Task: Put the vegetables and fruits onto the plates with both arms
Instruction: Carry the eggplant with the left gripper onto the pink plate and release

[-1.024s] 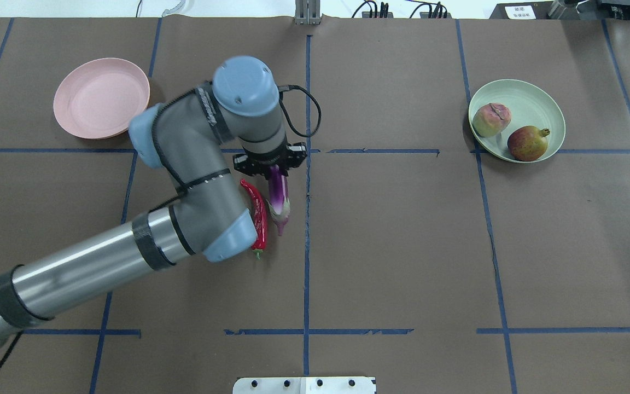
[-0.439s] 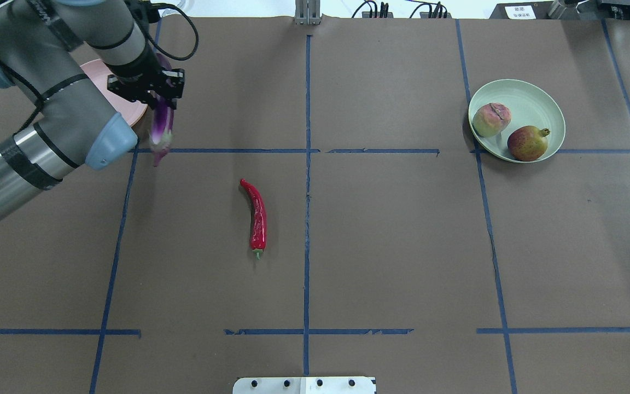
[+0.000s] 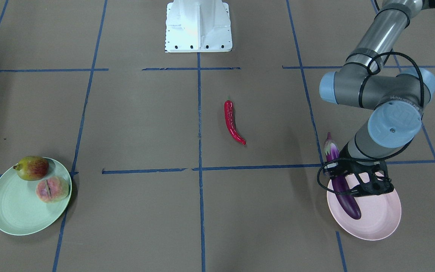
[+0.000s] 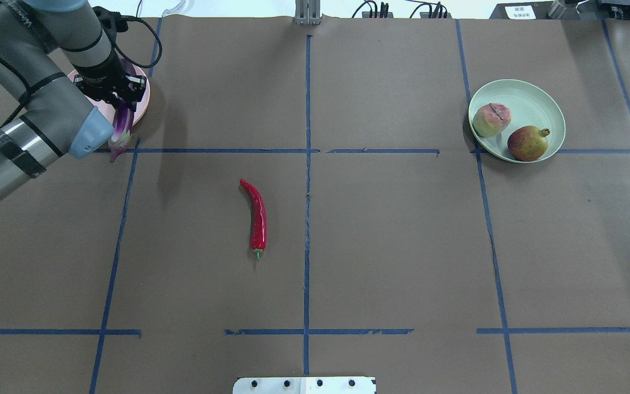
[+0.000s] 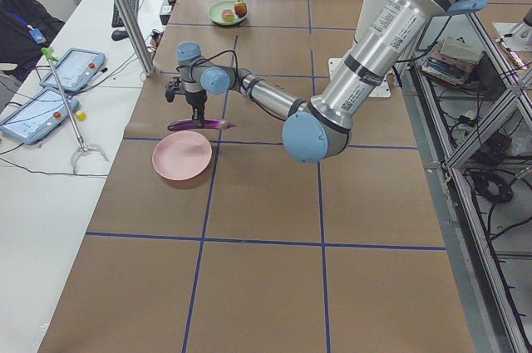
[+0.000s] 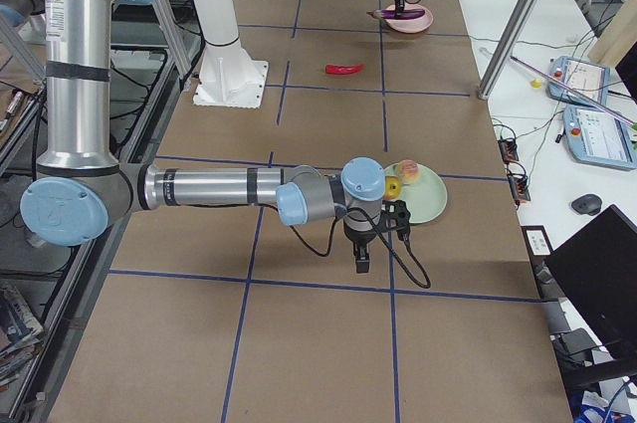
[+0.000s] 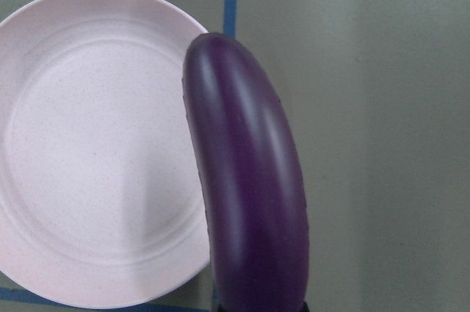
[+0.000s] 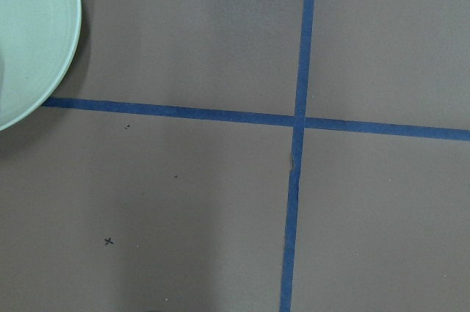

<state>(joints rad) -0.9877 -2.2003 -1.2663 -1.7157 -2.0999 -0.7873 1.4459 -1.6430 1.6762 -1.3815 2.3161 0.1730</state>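
Note:
My left gripper [image 4: 118,98] is shut on the purple eggplant [image 4: 121,128] and holds it level above the near edge of the pink plate [image 4: 143,104]. In the front view the gripper [image 3: 353,183] grips the eggplant [image 3: 349,206] near its middle, one end over the plate [image 3: 376,223]. The left wrist view shows the eggplant [image 7: 250,194] beside the plate [image 7: 95,150]. The red chili pepper [image 4: 258,216] lies mid-table. The green plate [image 4: 544,104] holds the peach-like fruit [image 4: 491,119] and the red-and-yellow fruit [image 4: 528,143]. My right gripper [image 6: 360,249] hangs near the green plate; it is open.
The white robot base [image 3: 198,26] stands at the table's near edge. Blue tape lines cross the brown table cover. The right wrist view shows the green plate's rim [image 8: 29,48] and bare table. Operators' tablets [image 5: 71,71] lie on a side table.
My left gripper has lifted the eggplant from beside the chili and carried it left to the pink plate. The chili and the fruits have not moved.

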